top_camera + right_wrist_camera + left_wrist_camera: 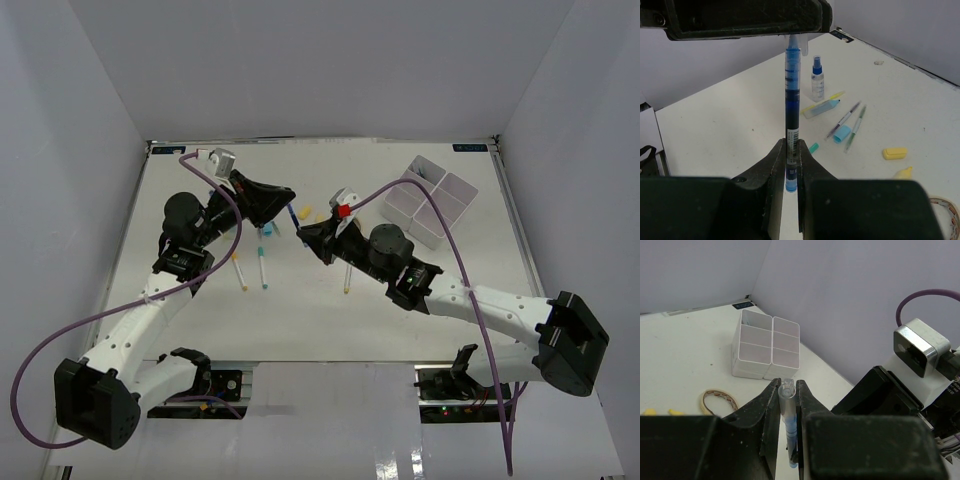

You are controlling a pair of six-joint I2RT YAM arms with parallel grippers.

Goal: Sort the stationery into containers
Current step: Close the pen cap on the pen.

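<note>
Your left gripper (787, 388) is clamped on the clear-capped end of a blue pen (791, 100). The pen is held off the table (330, 320) around mid-table and runs straight across to your right gripper (791, 152), which is pinched shut on the other end. So both pincers grip the same pen, tips facing each other, close but not touching. The rest of the stationery lies loose on the table around that spot. A spray bottle (817, 80) stands upright, with a blue-and-yellow highlighter (821, 108) lying just beside it. Next to those are a purple-tinted thin pen (844, 120) and a green thin pen (855, 129), roughly parallel, with a light blue cap (841, 134) between their near ends. A yellow block (895, 153) sits apart from them. The roll of tape lies flat near the tray (752, 369), not touching it. The tray sits toward the table's back right, well apart from both grippers. You can see all six of its compartments from the left wrist view, and what shows inside them is white wall. The rear compartment has a thin dark mark, and I can't tell whether it's an item or a shadow.
</note>
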